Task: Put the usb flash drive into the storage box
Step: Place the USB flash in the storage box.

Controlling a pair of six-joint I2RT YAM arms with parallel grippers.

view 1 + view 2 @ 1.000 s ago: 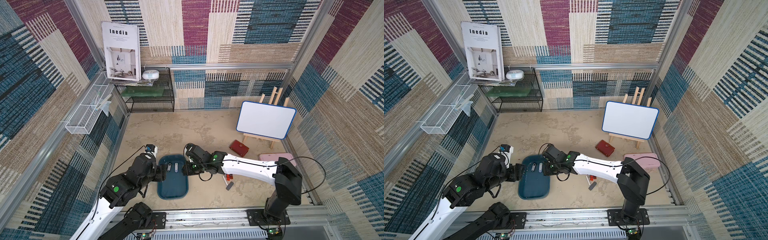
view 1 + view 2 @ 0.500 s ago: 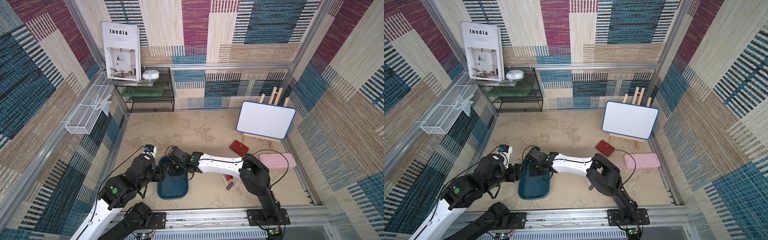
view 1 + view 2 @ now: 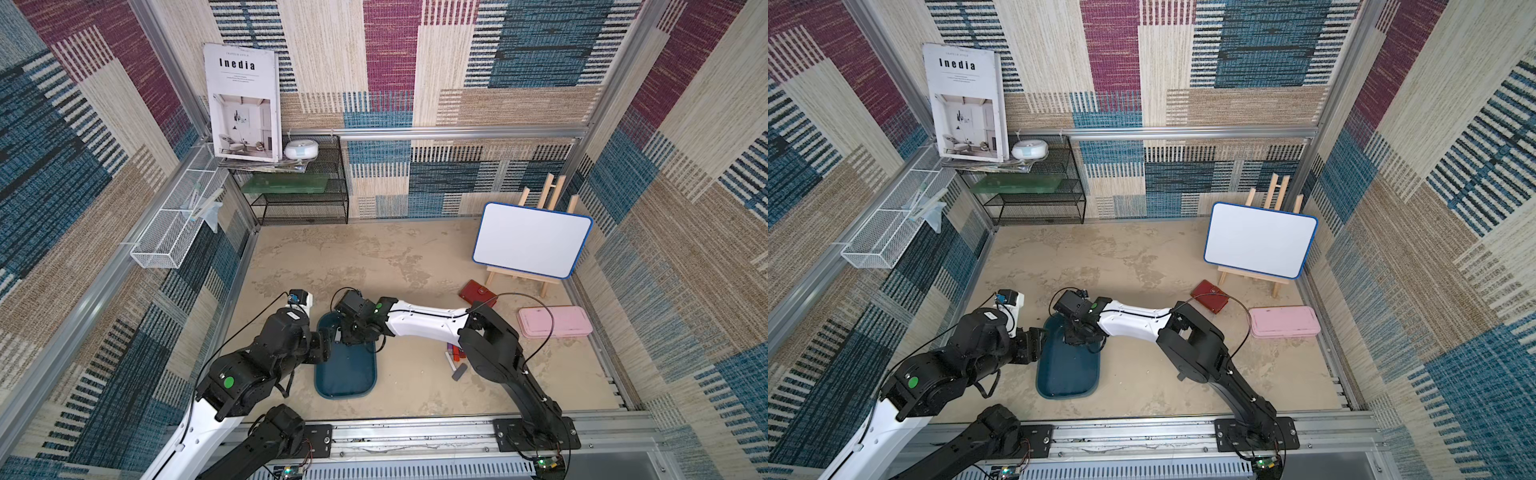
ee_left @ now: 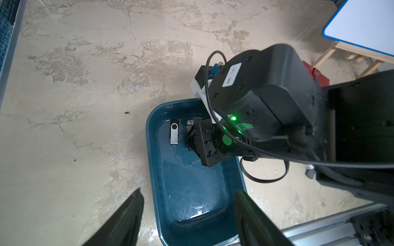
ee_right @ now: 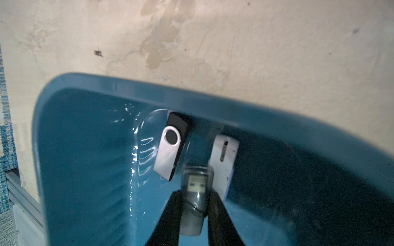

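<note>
Presently | right pincer (image 5: 195, 204) clamped on translucent grey usb flash drive (image 5: 196, 185) over far end of dark teal plastic storage box (image 5: 149, 93) | left pincer (image 4: 188, 190) open, empty | risk: drop strikes silver swivel drive (image 5: 168, 149) or white drive (image 5: 223, 153), hops rim.

Whiteboard (image 3: 532, 239) on easel (image 3: 549, 192), pink case (image 3: 555, 322), red wallet (image 3: 477, 293), magazine (image 3: 245, 104) on shelf (image 3: 324, 164).
</note>
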